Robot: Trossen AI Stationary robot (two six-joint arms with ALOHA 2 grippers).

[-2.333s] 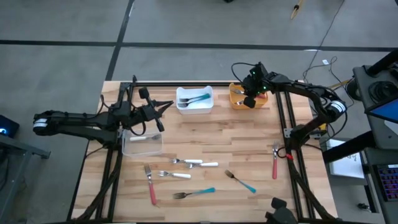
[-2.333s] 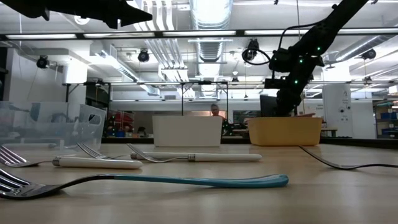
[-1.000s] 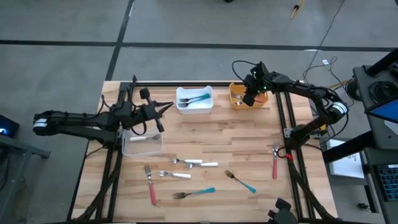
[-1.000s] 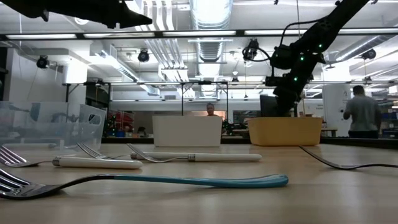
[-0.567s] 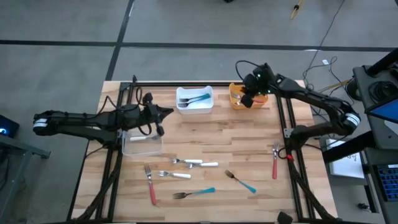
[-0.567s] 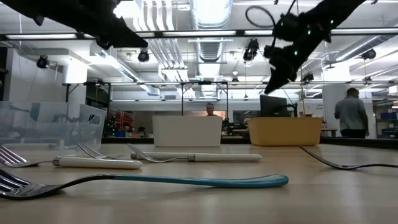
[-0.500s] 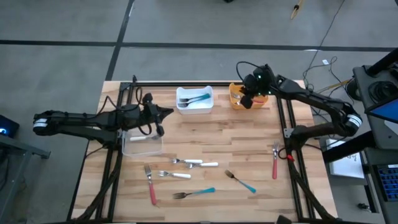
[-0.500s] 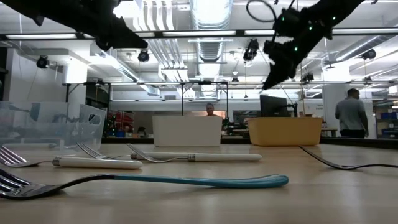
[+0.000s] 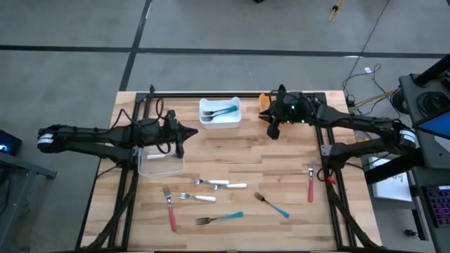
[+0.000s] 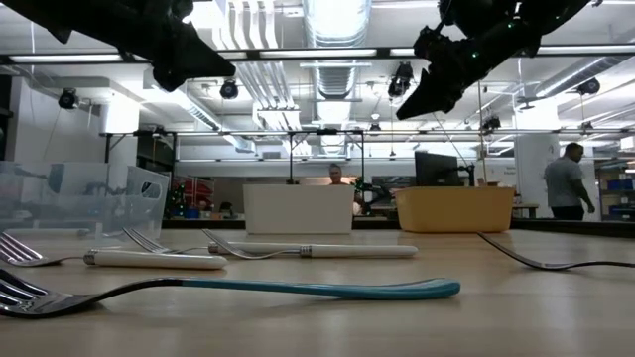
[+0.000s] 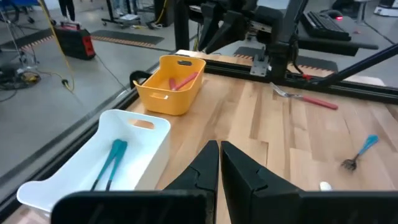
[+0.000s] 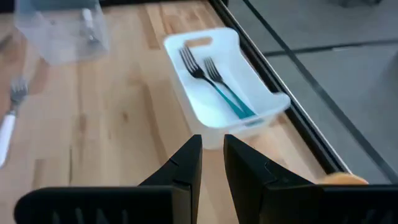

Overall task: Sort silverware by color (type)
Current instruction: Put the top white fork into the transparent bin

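Right hand (image 9: 272,131): hovering upper centre-right, slightly open and empty, beside the orange rectangular plastic bin (image 9: 265,102).
Left hand (image 9: 184,133): reaching centre-left, clenched empty, above the wooden bench (image 9: 281,169).

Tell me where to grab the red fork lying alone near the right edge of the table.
Take the red fork by the middle of its slim plastic handle, coming straight down from above. It lies flat, well apart from the other pieces, so the tool's fingers can probably close across the handle's width.

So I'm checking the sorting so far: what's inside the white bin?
Two teal-handled forks lie side by side in the white rectangular plastic bin, metal heads towards one handle end. The near wall hides a strip of the floor in the right wrist view.
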